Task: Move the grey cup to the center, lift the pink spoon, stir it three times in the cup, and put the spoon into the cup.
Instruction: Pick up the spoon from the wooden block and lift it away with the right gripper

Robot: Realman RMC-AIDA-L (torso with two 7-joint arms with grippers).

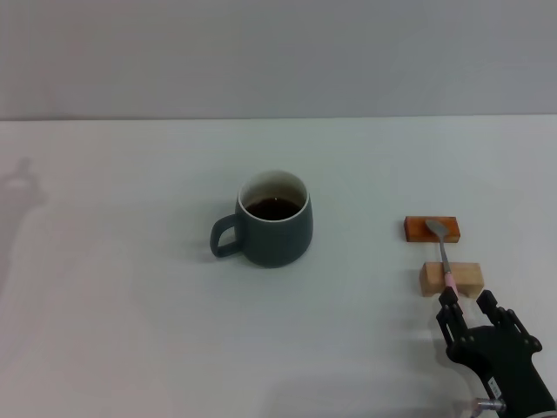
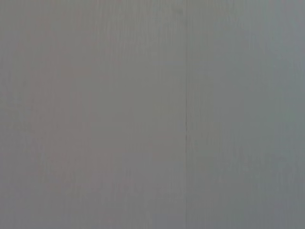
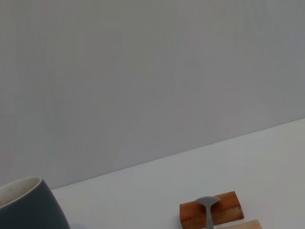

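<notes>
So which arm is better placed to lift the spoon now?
The right. Its gripper is at the near end of the spoon, which lies across two wooden blocks to the right of the cup. The left arm is not in view.

A plain white desk [image 1: 130,331] carries a rounded dark grey ceramic cup [image 1: 271,228] near its middle, upright, its loop handle turned to the robot's left and dark liquid inside. Well apart to the right lie two small wooden blocks, a reddish-brown one [image 1: 431,228] farther off and a pale one [image 1: 450,278] nearer the robot, just beside each other
</notes>
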